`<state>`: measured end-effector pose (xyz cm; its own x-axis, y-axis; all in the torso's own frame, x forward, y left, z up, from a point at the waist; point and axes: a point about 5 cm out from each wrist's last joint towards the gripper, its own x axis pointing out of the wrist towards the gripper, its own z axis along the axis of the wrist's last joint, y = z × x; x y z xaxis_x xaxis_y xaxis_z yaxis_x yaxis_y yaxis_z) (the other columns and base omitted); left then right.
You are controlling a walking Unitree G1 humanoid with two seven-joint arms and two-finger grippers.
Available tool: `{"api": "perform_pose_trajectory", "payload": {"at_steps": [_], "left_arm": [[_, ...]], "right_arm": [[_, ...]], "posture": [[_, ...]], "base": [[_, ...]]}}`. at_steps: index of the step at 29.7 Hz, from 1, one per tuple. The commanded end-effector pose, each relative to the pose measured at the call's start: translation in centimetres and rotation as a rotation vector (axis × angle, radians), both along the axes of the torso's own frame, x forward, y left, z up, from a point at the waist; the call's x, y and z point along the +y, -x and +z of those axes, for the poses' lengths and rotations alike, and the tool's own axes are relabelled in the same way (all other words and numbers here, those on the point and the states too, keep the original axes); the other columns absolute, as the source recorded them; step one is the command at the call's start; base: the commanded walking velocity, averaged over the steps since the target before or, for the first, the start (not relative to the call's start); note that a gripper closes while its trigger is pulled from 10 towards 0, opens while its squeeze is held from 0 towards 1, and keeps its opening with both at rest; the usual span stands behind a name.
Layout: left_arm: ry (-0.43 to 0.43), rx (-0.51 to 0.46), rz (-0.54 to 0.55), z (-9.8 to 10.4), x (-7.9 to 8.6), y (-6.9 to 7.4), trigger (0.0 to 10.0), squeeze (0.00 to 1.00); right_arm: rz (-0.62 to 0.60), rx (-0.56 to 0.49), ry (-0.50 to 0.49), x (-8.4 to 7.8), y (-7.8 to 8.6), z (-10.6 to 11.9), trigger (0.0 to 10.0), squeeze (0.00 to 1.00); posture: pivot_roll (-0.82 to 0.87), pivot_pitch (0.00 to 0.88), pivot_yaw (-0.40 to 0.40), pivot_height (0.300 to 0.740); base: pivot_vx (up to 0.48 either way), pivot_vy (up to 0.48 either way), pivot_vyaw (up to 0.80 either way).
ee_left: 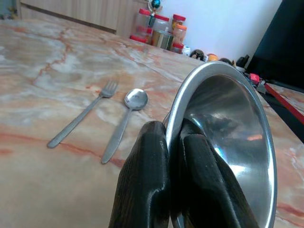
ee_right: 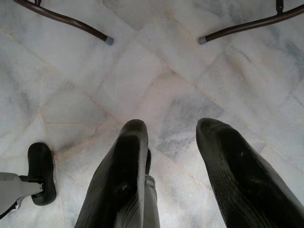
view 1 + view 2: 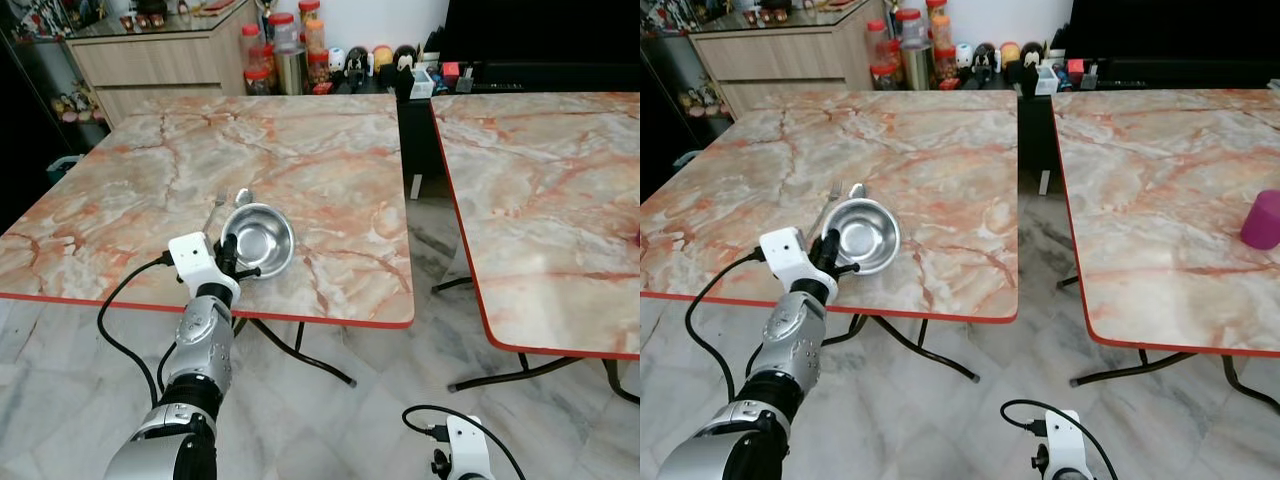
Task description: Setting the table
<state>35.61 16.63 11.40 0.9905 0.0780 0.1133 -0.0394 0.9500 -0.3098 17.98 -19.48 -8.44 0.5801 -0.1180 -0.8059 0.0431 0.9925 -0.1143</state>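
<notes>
Left wrist view puts the steel bowl (image 1: 228, 142) tipped up on edge, its hollow facing sideways away from the fork (image 1: 83, 116) and spoon (image 1: 124, 121), its rim running up from between the left gripper's (image 1: 178, 161) two black fingers (image 1: 147, 185). Those fingers are pressed together on the near rim, one inside the bowl and one outside. Beyond the bowl, the fork and spoon lie flat on the marble table (image 3: 330, 150), side by side and nearly parallel, apart from each other. Their long axes run away from the table's near red edge, tines and spoon head pointing toward the jars (image 3: 285, 45) at the far side, handles toward the robot. From the left eye view, the bowl sits close to the table's near edge, with the cutlery just beyond it on its far left side. A pink cup (image 3: 1263, 220) stands on the second table (image 3: 1160, 180), well apart from the bowl. Low over the floor (image 2: 156, 80), the right gripper (image 2: 171, 137) hangs with its fingers spread, holding nothing.
</notes>
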Motion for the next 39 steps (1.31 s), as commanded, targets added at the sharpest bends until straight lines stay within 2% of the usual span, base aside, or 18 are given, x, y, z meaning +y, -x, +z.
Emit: {"api": "perform_pose_trajectory", "payload": {"at_steps": [1,10,31,39], "left_arm": [[-0.025,-0.037,0.011,0.67,0.3,-0.07,10.0,0.0],[-0.034,-0.07,0.048,1.5,0.67,-0.41,10.0,0.0],[-0.026,-0.075,0.046,1.47,0.51,-0.42,10.0,0.0],[-0.025,-0.073,0.046,1.53,0.51,-0.48,10.0,0.0]], "right_arm": [[-0.003,-0.011,-0.004,-0.04,-0.33,0.17,10.0,0.0],[0.004,-0.016,-0.001,-0.08,-0.58,0.29,10.0,0.0],[0.032,-0.015,0.003,0.03,-0.44,0.22,10.0,0.0],[0.017,-0.018,-0.002,-0.03,-0.52,0.27,10.0,0.0]], "posture": [[0.03,0.0,0.035,0.74],[0.03,0.0,0.032,0.74],[0.02,0.0,0.033,0.74],[0.02,0.0,0.03,0.74]], "base": [[0.0,-0.405,0.0],[0.0,-0.415,0.0],[0.0,-0.421,0.0],[0.0,-0.414,0.34]]}}
